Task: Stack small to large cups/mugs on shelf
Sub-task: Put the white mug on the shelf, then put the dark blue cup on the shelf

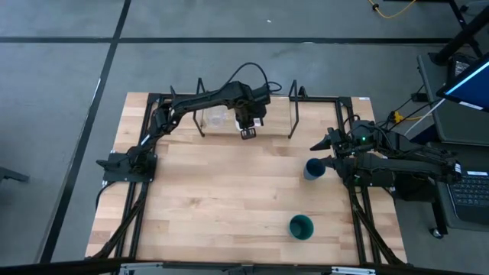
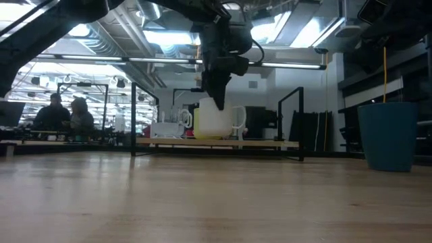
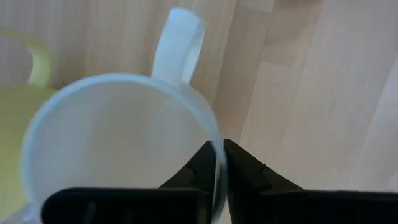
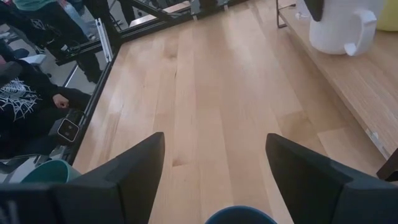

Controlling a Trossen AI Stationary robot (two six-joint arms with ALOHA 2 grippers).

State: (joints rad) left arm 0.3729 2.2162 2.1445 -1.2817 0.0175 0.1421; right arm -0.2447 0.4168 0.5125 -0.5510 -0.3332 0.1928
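Progress: the shelf [image 1: 267, 131] at the far edge of the tabletop [image 1: 229, 198] carries part of the set. A clear glass cup [image 1: 217, 117] stands toward its left end. The white mug [image 3: 118, 143] sits near the middle, with the yellow mug [image 3: 15, 106] just beside it. How many other cups are on the shelf cannot be told. Two vessels are left on the tabletop: the blue cup [image 1: 314, 169] near the right edge and the green cup [image 1: 301, 226] nearer the front, well apart from each other. In my judgement the task is about half done, with the two largest cups not yet placed.

Left gripper [image 3: 219, 163]: over the shelf at the white mug. Its jaws stand narrow, one finger on each side of the mug's rim, touching or nearly touching it. Whether they grip or have just begun to let go cannot be told; the mug appears to rest on the shelf.

Right gripper [image 4: 214, 165]: raised well above the right side of the tabletop, tilted, near the blue cup [image 4: 239, 216]. Jaws wide apart, holding nothing, not yet around the cup.
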